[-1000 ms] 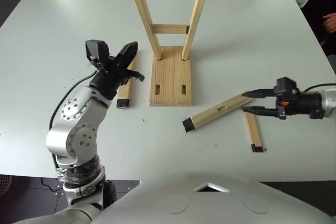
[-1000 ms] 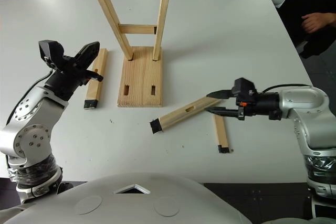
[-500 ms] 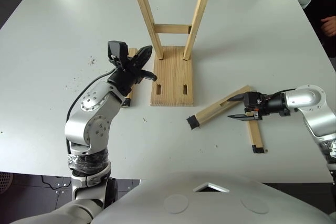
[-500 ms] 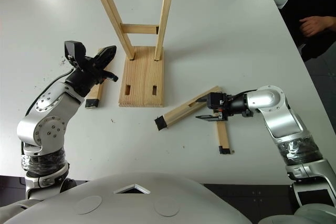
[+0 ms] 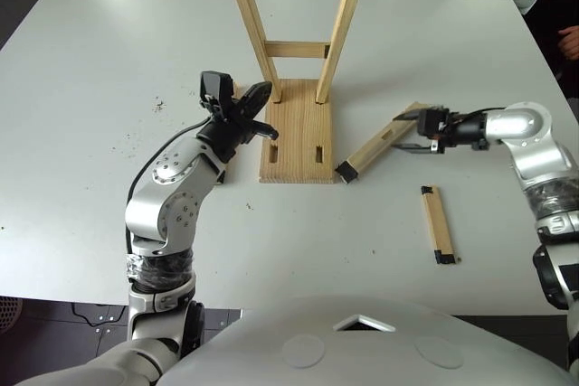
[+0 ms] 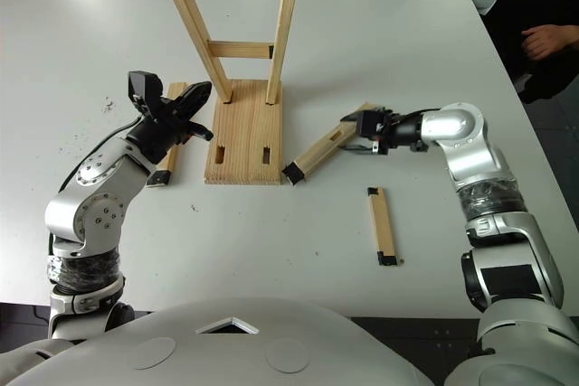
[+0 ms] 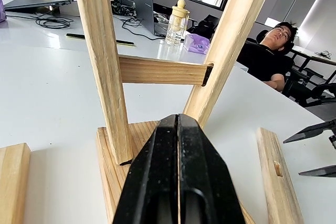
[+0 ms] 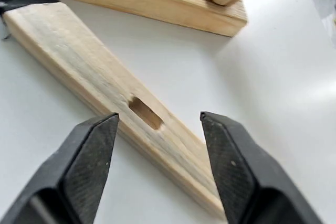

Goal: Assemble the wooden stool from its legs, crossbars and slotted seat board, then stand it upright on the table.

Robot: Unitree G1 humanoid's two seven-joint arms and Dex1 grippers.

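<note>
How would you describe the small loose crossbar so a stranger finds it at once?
Start at the seat board lying flat with two legs standing on it. Right of it lies a slanted leg; nearer the robot lies the crossbar. It is the thinnest loose stick, lying alone.

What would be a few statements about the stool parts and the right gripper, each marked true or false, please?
1. Two legs stand in the seat board, joined by a crossbar. True.
2. The right gripper is shut on the loose crossbar. False: it is open, fingers either side of the loose leg; the loose crossbar lies by itself.
3. The seat board's two near slots are empty. True.
4. The stool stands upright on four legs. False: the seat board lies flat, two legs pointing up.
</note>
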